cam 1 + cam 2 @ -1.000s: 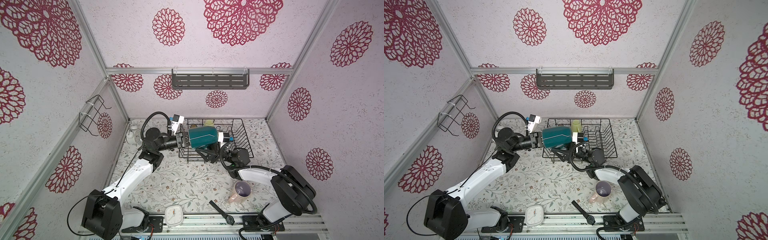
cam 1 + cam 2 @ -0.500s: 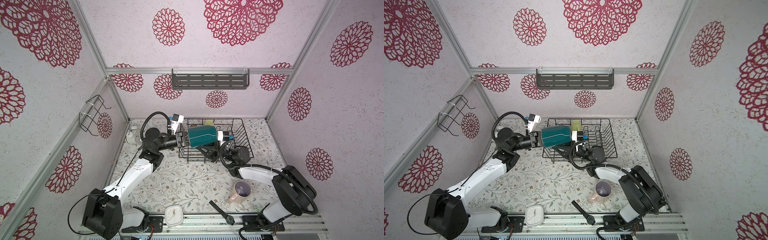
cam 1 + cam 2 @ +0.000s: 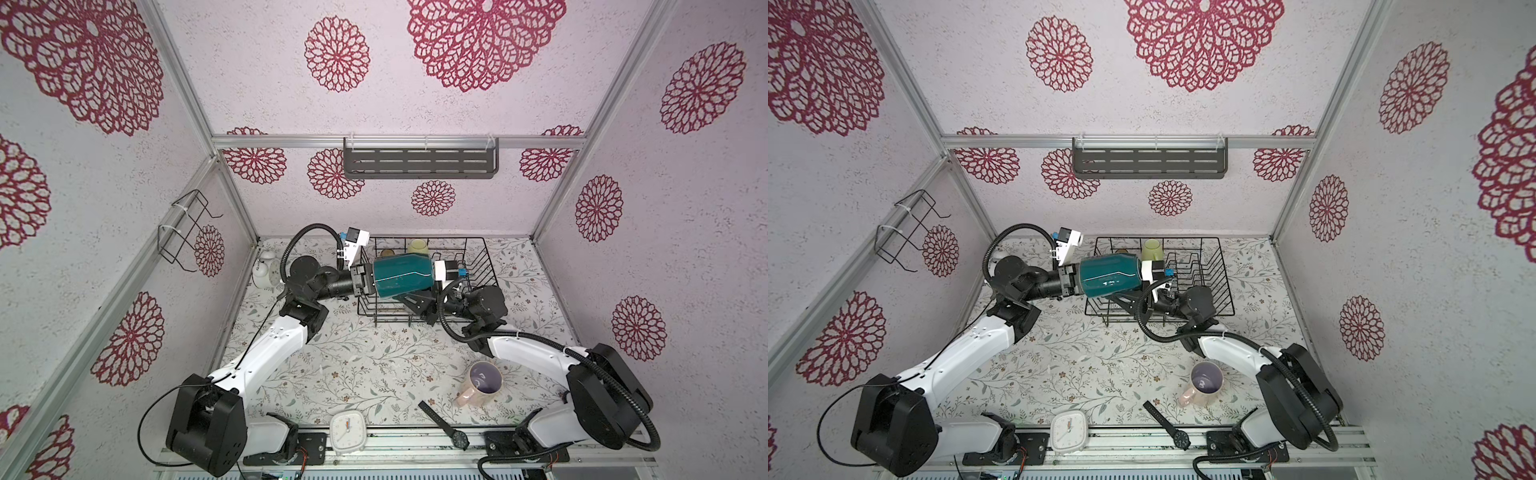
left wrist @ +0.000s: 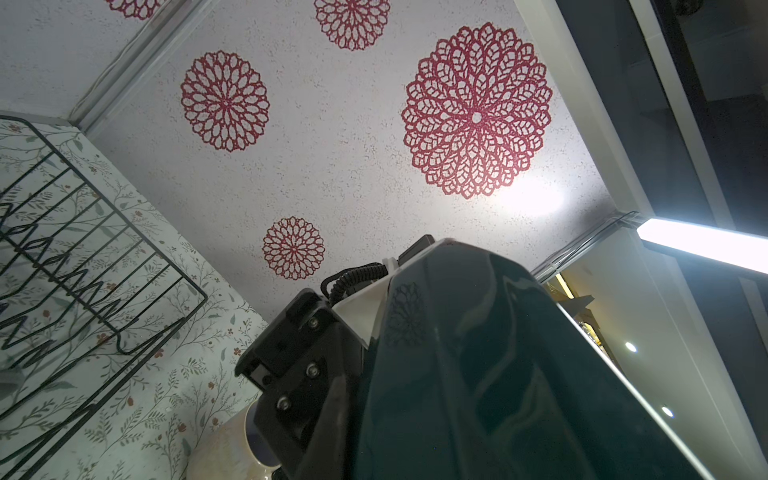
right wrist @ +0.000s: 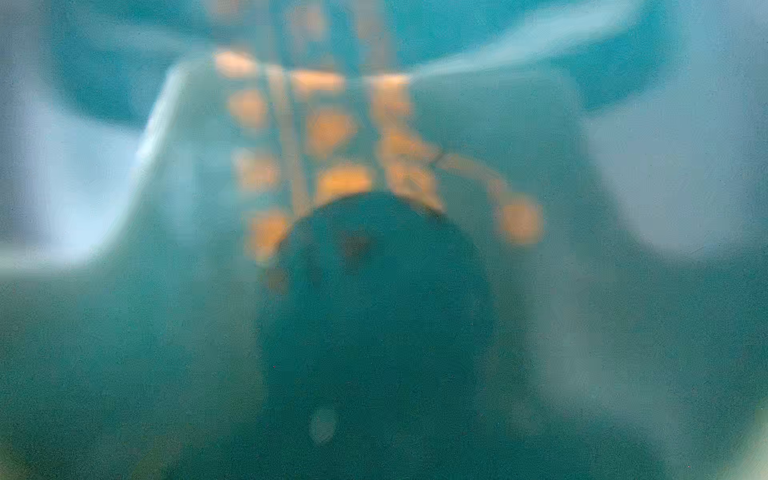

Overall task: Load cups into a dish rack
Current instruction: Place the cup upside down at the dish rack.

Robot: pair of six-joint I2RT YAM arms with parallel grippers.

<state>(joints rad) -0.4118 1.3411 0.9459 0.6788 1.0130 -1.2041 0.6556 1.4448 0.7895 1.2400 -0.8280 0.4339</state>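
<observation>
Holds teal mug (image 3: 401,276) sideways above dish rack (image 3: 473,262) with left gripper (image 3: 371,281) fingers clamped on one end; cannot tell state of right gripper (image 3: 406,300) fingers beneath. Judges it rigid, glossy-slick, breakable; favours gripping rim wall.

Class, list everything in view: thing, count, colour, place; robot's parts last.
dish rack: 1, black, table's far side
teal mug: 1, teal, sideways above rack
lime-green mug: 1, green, inside rack
amber tumbler: 1, amber, inside rack
pink mug: 1, pink, on table
alarm clocks: 2, white, near edge; far-left corner
wristwatch: 1, black, near edge
wall shelf: 1, grey, back wall
wire holder: 1, black, left wall
left gripper: 1, black, shut on teal mug
right gripper: 1, black, beneath teal mug, finger state unclear
</observation>
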